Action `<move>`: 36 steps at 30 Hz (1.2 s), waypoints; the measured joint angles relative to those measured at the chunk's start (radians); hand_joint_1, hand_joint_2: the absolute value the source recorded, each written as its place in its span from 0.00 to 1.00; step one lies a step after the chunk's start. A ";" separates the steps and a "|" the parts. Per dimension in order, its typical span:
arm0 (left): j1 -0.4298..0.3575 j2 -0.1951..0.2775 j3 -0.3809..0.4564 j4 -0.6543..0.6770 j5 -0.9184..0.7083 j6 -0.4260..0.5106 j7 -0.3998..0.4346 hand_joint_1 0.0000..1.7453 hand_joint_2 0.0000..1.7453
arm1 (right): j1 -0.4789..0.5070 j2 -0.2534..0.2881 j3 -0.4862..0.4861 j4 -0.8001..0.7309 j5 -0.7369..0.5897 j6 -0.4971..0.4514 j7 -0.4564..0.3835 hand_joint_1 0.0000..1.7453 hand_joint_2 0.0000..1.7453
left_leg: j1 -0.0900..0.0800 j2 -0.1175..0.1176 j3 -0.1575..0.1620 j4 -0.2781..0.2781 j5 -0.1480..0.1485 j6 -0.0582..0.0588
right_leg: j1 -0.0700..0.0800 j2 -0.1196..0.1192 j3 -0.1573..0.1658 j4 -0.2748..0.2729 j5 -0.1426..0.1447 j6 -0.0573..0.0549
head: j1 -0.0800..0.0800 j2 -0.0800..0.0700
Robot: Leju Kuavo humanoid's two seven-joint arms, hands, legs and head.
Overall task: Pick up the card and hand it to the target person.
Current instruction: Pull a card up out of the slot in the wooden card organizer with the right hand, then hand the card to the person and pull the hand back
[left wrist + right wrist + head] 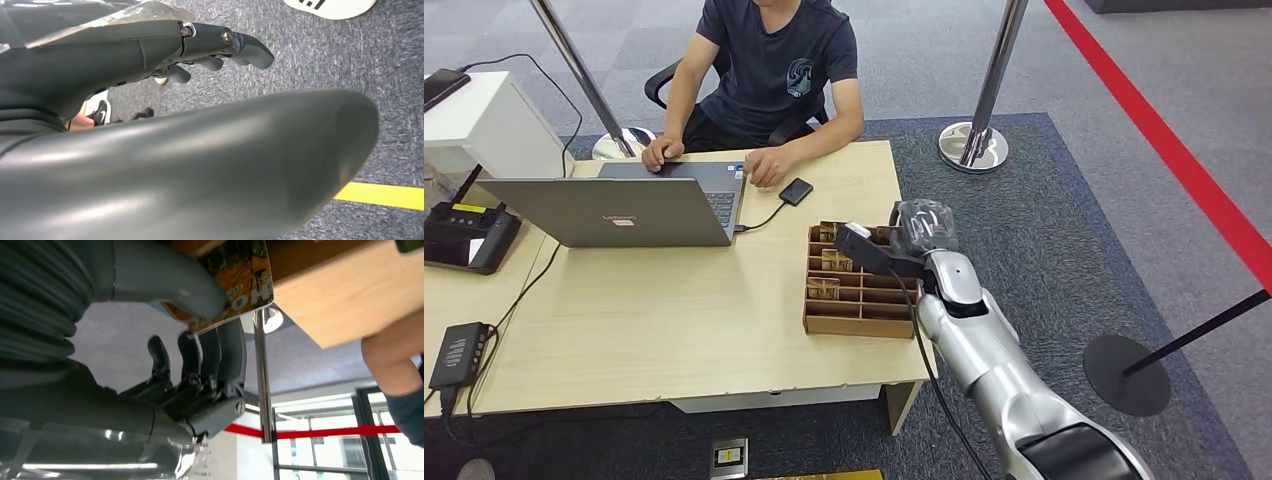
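One laptop (614,210), one wooden compartment box (856,282), three stanchion posts (984,90), one seated person (764,75).

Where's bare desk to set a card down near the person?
Free: the light wood between laptop and card box, running to the front edge. Also the strip between the black drive and the box. Crowded: the far-left devices and cables, and the box, where the right robot hand pinches a card.

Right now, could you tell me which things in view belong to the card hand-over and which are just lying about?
Job:
card, pinched by the right hand
wooden divider box
seated person

Lying about:
laptop
small black device
black terminal
black box
stanchions
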 joint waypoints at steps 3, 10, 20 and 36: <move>0.002 0.000 0.001 0.000 0.000 -0.001 -0.005 0.00 0.00 | 0.004 -0.001 0.002 -0.009 0.000 -0.006 -0.001 0.83 1.00 | 0.000 0.000 0.000 0.000 0.000 0.000 | 0.000 0.000 0.000 0.000 0.000 0.000 | 0.000 0.000; 0.003 0.001 0.010 0.000 0.003 -0.002 -0.013 0.00 0.00 | 0.043 -0.017 0.015 -0.109 -0.003 -0.027 -0.031 1.00 1.00 | 0.000 -0.001 0.000 0.000 0.001 0.000 | 0.000 -0.001 0.000 0.000 0.000 0.000 | 0.000 0.000; 0.013 -0.002 0.031 0.002 0.010 -0.005 -0.034 0.00 0.00 | 0.190 -0.161 0.104 -0.663 -0.068 0.112 -0.085 1.00 1.00 | 0.000 -0.003 -0.001 0.000 0.001 0.000 | 0.000 -0.002 0.000 0.000 0.000 0.000 | 0.000 0.000; 0.001 0.001 -0.003 0.009 -0.041 -0.025 -0.049 0.00 0.00 | -0.201 0.000 0.147 -0.136 -0.093 0.129 -0.056 1.00 1.00 | 0.000 0.005 0.000 0.000 0.003 -0.001 | 0.000 0.004 -0.002 0.001 0.003 -0.001 | 0.000 0.000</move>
